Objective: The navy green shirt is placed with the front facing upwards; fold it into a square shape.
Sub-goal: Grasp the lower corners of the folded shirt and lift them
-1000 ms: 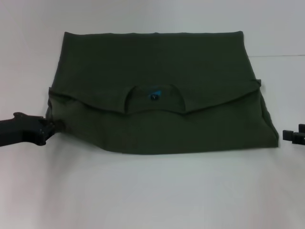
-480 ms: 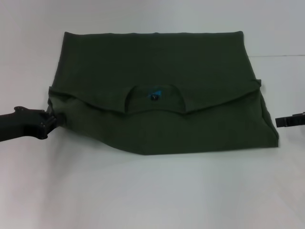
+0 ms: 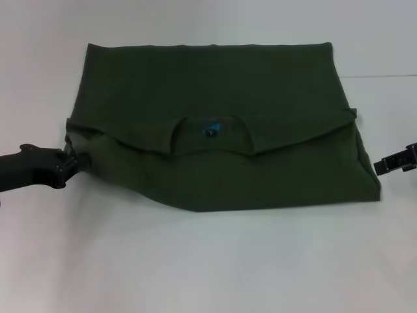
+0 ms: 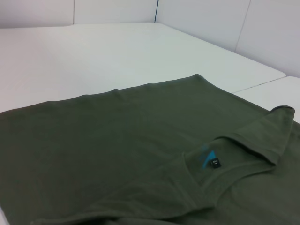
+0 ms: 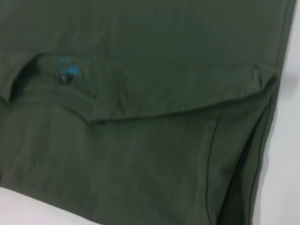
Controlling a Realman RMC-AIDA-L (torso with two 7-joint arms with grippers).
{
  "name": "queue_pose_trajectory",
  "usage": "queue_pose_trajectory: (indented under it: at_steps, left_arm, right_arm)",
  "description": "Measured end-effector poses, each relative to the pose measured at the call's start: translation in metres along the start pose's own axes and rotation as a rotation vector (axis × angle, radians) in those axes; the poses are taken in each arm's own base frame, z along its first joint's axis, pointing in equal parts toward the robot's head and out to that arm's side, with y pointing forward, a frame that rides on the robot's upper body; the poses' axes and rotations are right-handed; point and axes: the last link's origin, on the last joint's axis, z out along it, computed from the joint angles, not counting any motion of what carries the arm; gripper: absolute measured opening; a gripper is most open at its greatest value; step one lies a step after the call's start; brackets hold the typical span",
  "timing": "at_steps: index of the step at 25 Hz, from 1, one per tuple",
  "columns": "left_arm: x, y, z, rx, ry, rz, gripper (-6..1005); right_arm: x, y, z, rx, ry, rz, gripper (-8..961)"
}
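Note:
The navy green shirt lies folded on the white table, its neckline and blue neck label facing up in the middle. The collar part forms a flap across the front half. No chest lettering shows. My left gripper is at the shirt's left edge, shut on the cloth near the front-left corner. Just off the shirt's right edge, toward the front, is my right gripper, apart from the cloth. In the left wrist view the shirt and label fill the lower part. The right wrist view shows the shirt and its right fold.
A bare white table surrounds the shirt on all sides. A seam between table sections runs behind the shirt's right side. White wall panels stand beyond the far table edge.
The left gripper rose slightly at the shirt's left edge, and the front-left hem shifted with it. The right gripper moved up and inward, closer to the right edge.

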Motion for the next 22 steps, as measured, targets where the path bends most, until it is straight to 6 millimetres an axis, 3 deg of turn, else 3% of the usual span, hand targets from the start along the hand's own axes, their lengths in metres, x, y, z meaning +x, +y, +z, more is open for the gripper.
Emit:
queue_pose_trajectory:
  at_steps: [22]
  left_arm:
    - [-0.001, 0.001, 0.002, 0.000, 0.001, -0.007, 51]
  right_arm:
    - [0.012, -0.007, 0.031, 0.011, 0.025, 0.049, 727]
